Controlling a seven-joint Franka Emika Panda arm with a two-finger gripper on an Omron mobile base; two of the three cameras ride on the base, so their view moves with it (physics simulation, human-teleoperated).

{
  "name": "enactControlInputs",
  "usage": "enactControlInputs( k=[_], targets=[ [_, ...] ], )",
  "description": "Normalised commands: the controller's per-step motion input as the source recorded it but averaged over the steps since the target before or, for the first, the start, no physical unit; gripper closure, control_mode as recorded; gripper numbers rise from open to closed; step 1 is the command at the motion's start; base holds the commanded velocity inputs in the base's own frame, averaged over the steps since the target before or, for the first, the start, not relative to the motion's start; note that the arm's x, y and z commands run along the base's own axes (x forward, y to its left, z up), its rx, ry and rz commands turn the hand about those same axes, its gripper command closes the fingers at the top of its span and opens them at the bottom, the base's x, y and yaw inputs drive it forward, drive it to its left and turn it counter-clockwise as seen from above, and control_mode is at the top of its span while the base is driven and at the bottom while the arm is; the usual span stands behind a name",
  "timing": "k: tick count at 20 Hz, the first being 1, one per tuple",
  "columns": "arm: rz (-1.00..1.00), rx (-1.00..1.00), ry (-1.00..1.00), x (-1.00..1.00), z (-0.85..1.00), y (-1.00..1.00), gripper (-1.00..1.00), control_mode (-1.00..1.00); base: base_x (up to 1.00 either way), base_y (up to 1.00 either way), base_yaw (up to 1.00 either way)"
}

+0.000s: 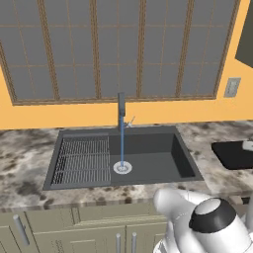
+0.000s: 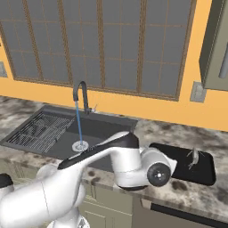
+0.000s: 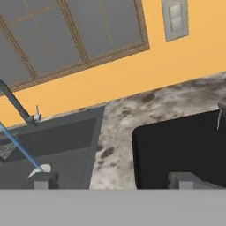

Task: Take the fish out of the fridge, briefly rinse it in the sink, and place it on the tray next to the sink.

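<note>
Fish [image 2: 193,158] lying at 3 o'clock in one tray [image 2: 178,171]; one sink [image 1: 148,153], faucet [image 1: 121,106] running; gripper [image 3: 112,180] spread wide, empty.

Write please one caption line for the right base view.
Water runs from the faucet into the sink; the fish lies on the tray.

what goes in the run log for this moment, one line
water running from grey faucet | small silvery fish on black rectangular tray | pincer open
</note>
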Motion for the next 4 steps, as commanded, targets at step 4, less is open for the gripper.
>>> enactControlInputs(
  k=[4],
  targets=[
    [0.14,-0.1,0.01,-0.13,-0.04,0.76,-1.0,-1.0,0.0,0.0,0.0]
  ],
)
